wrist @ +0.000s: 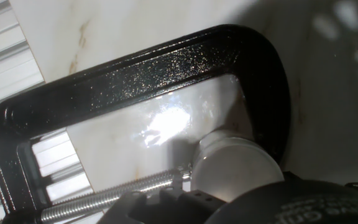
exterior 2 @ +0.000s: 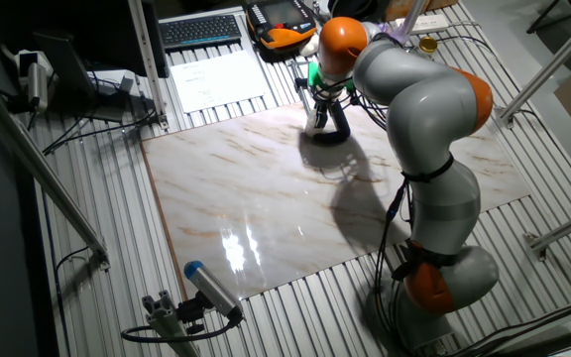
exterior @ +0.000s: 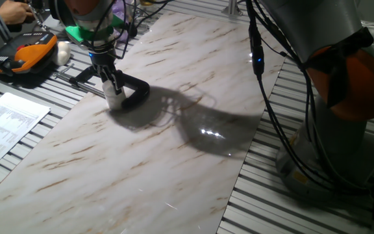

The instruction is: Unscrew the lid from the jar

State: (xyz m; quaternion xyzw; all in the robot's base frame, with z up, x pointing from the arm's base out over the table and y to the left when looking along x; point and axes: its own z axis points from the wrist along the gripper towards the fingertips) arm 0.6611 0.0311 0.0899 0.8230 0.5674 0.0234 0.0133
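Jar: a small white cylinder [exterior: 114, 99] standing upright on the marble slab [exterior: 141, 156] near its far edge, inside the bend of a black C-clamp [exterior: 132, 91] that lies flat on the slab; in the hand view the jar [wrist: 229, 163] sits against the inner curve of the clamp [wrist: 142, 68], with the clamp's threaded screw [wrist: 117, 194] pointing toward it
Lid: the round pale top [wrist: 236, 169] seen from above in the hand view; it appears to be on the jar, not lifted, though the seam between the two cannot be made out
Axis: the jar's long axis runs straight up, in line with the fingers, so the twist would go about that vertical line
Jar relative to gripper: directly below, at the fingertips
Gripper: the gripper [exterior: 111, 80] comes straight down over the jar, fingers reaching its top; they look narrowed around the lid, but whether they actually grip it cannot be told, as the hand view is blocked by the hand's own dark body
Arm: the grey and orange arm [exterior 2: 414, 99] reaches across the slab from its base to this far corner
Surroundings: a printed sheet [exterior: 8, 127] and an orange and black handset [exterior: 24, 55] lie off the slab, well apart from the jar
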